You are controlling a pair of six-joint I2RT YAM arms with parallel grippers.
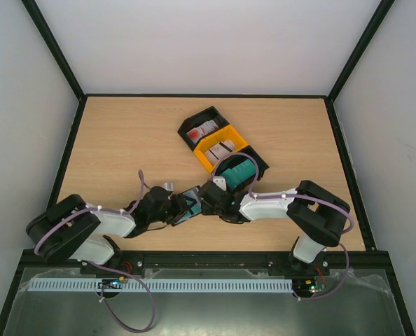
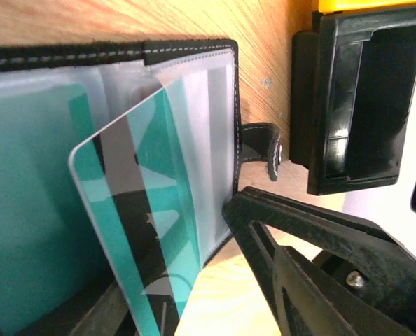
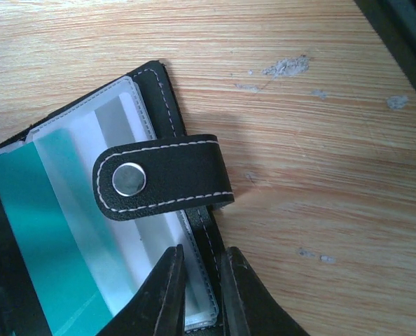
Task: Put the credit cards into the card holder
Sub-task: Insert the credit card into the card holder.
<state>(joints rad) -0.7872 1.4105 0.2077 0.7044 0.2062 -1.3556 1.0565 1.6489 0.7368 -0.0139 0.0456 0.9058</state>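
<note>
Wood table, top view: card holder at lower centre, between both arms. Left wrist: left fingers released, teal credit card leaning on card holder, centre. Right wrist: right fingers slightly open at card holder edge, bottom centre.

A pale wooden table with a dark rim carries everything. Three open trays sit on it in a slanting row right of centre, touching one another: a black tray farthest back, a yellow tray in the middle and a second black tray nearest. Towards the front edge the card holder lies open on the wood, near that last tray.
</note>
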